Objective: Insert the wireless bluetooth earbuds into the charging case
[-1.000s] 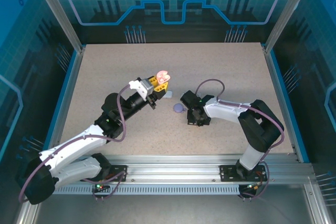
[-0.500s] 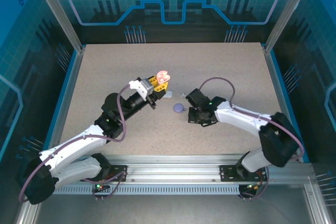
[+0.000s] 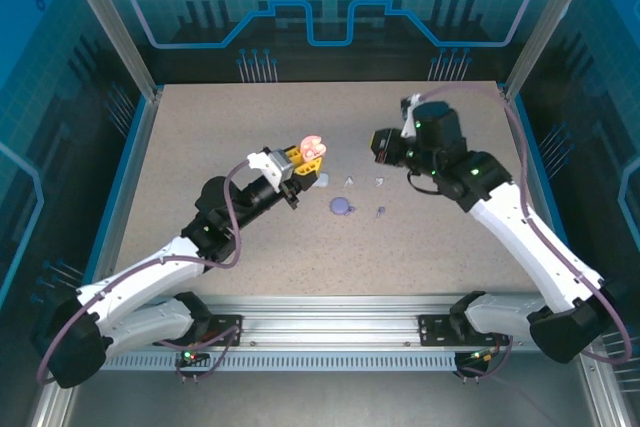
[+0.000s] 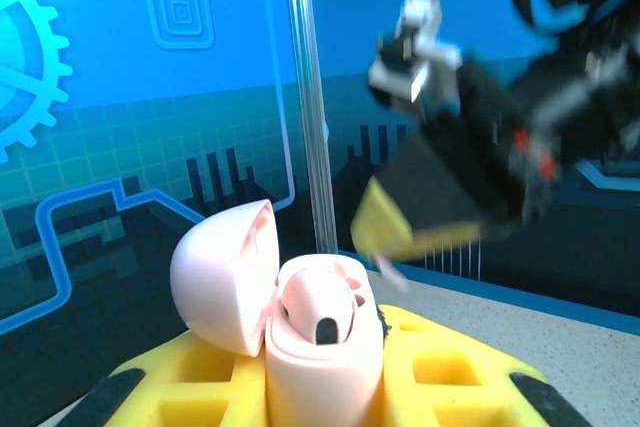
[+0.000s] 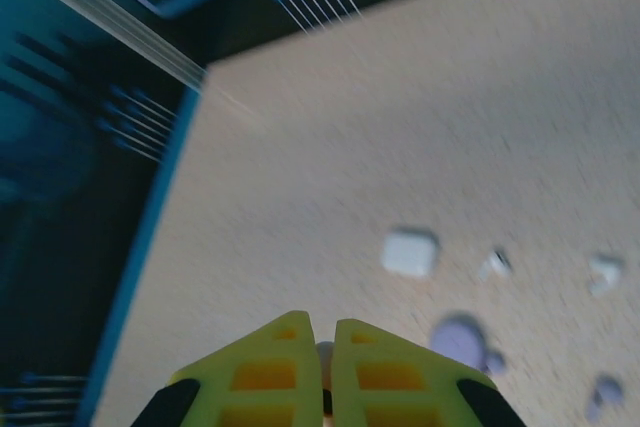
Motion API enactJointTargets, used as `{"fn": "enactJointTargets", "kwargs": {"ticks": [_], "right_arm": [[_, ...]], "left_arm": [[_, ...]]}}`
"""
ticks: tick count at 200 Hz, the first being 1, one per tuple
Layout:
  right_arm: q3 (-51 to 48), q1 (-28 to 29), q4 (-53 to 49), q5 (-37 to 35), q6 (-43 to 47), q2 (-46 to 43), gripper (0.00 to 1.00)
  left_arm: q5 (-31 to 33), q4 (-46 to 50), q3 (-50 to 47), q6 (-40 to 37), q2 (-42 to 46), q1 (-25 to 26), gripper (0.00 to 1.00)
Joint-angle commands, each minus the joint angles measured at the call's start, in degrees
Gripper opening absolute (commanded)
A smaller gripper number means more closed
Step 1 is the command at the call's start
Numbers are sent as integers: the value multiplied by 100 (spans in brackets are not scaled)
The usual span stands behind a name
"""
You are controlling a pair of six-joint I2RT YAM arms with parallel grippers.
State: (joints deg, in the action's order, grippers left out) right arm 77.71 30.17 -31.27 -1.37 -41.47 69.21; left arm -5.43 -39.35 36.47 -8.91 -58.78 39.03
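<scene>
**Loose stock, speckled beige table (image 3: 200,147), nearest first:** round purple plastic case (image 3: 341,206); tiny purple stemmed bud (image 3: 380,212); small white squarish case (image 3: 320,182); two white stemmed buds (image 3: 349,179). All lie apart from one another, except a second tiny purple bud against the round case.

**Left gripper (image 3: 303,157):** yellow fingers clamped on the open pink plastic charging case (image 4: 315,332), held off the table.

**Right gripper (image 5: 321,323):** fingers pressed together on a tiny pinkish stemmed earbud (image 5: 322,352), raised beyond the pink case.

**Risk:** the pinch is slim. The bud may twist, drop short of its socket or knock the lid.

**Obscured:** the bud is mostly hidden between the fingers. The right gripper is blurred in the left wrist view. Whether the second socket is filled cannot be told.
</scene>
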Motion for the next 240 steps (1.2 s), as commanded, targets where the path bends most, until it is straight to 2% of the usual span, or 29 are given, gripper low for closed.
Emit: {"fn": "enactJointTargets", "kwargs": {"ticks": [1, 39, 93, 144, 240], "right_arm": [[585, -146, 178, 477, 271, 15, 7], [1063, -180, 712, 1079, 207, 288, 7], [382, -24, 2052, 1798, 62, 206, 7], [-405, 287, 3059, 1950, 269, -73, 7], [-945, 414, 3578, 1890, 192, -250, 7]], "left_arm": [[-227, -289, 217, 141, -88, 24, 0], [-333, -290, 390, 201, -320, 25, 0], [-195, -441, 614, 466, -659, 25, 0], [-142, -493, 714, 626, -782, 22, 0], [-91, -483, 762, 739, -799, 21, 0]]}}
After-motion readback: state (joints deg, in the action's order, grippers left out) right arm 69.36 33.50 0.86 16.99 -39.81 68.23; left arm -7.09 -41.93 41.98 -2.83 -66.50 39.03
